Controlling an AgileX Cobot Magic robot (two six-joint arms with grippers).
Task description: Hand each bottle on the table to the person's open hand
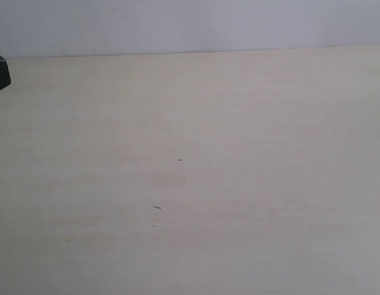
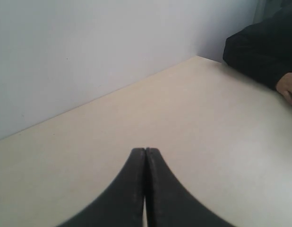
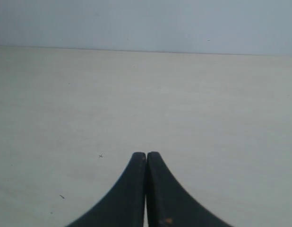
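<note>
On the pale table (image 1: 251, 123) no bottle shows, so handovers look finished; left gripper (image 2: 145, 150) and right gripper (image 3: 146, 154) sit clenched on nothing.

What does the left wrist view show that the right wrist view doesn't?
Only the left wrist view: a person's dark sleeve and bare hand at the far corner of the table. Only the right wrist view: two tiny dark specks on the tabletop. Both: a shut black robot hand, the left hand and the right hand, over the pale table, with a plain wall behind.
</note>
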